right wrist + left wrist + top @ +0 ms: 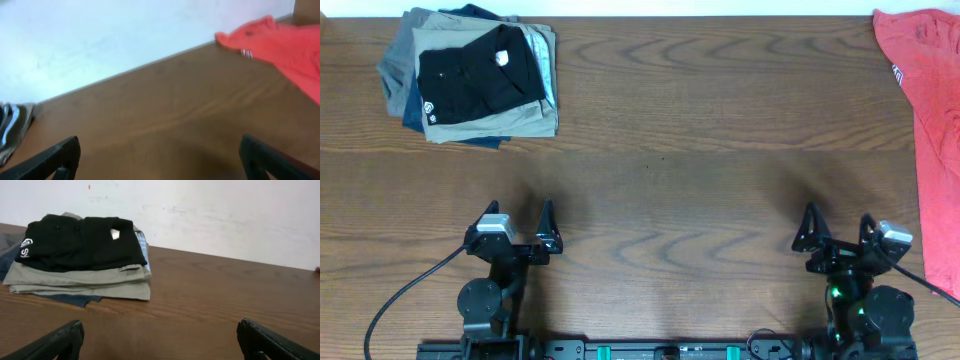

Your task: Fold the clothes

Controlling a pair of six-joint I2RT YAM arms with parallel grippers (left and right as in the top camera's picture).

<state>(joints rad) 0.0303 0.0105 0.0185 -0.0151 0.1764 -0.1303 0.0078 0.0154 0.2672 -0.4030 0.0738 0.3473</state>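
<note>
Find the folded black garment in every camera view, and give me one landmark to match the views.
Overhead: the black garment lies at top left, on the tan trousers.
Left wrist: upper left, black garment on the tan trousers.
Right wrist: not in it; only a tan fabric edge at far left, likely those trousers.
Shared landmark: the tan trousers beneath it.

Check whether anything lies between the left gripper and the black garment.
Nothing visible does. Only bare table separates the open left gripper from the black garment, which lies on top of the folded stack.
</note>
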